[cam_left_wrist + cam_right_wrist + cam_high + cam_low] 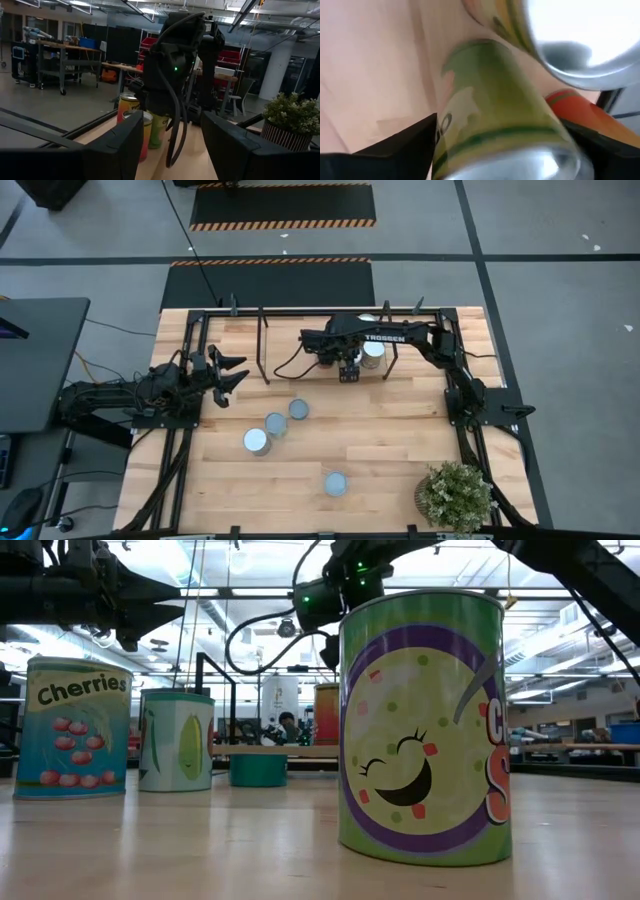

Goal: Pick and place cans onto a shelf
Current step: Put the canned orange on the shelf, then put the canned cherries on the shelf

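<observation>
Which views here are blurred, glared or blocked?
Right wrist view: the green-labelled can between the right pincer's fingers is smeared out of focus, and a silver can top is blown white. Low view: the smiley-face can looms large, hiding part of the shelf. High view: evenly lit.

Right arm (420, 340) outstretched; left arm (120, 392) waiting, jaws spread.

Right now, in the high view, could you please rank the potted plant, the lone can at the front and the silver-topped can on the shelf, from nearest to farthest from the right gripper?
1. The silver-topped can on the shelf, right beside the right gripper.
2. The lone silver-topped can, toward the table's front edge.
3. The green potted plant, at the front right corner.
</observation>
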You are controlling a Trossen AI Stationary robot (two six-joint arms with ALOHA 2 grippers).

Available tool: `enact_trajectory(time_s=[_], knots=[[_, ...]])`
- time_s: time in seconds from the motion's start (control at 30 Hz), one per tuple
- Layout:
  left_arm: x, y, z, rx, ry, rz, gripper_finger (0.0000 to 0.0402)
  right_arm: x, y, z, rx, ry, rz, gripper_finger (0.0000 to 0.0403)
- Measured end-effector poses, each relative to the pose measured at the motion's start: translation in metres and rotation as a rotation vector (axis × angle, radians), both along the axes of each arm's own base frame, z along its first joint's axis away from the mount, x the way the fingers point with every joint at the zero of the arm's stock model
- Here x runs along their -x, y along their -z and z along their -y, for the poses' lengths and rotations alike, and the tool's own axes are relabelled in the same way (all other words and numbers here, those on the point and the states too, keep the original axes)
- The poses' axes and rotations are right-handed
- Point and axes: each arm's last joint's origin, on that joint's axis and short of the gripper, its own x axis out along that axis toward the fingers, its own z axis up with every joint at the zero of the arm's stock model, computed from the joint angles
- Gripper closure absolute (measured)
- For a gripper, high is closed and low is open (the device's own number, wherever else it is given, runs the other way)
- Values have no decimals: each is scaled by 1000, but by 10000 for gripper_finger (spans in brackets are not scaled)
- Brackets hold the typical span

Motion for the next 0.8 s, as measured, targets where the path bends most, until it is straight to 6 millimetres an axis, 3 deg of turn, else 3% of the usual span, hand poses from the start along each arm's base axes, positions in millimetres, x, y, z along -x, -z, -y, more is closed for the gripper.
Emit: enact_trajectory(time_s=[0.17, 0.47, 0.8], knots=[[0, 0, 0, 0, 0, -1, 198, 1, -1, 1, 28, 13, -8, 7], [0, 0, 0, 0, 0, -1, 198, 6, -3, -5, 68, 35, -59, 4], [0, 0, 0, -1, 0, -1, 198, -3, -31, -18, 132, 28, 48, 4]])
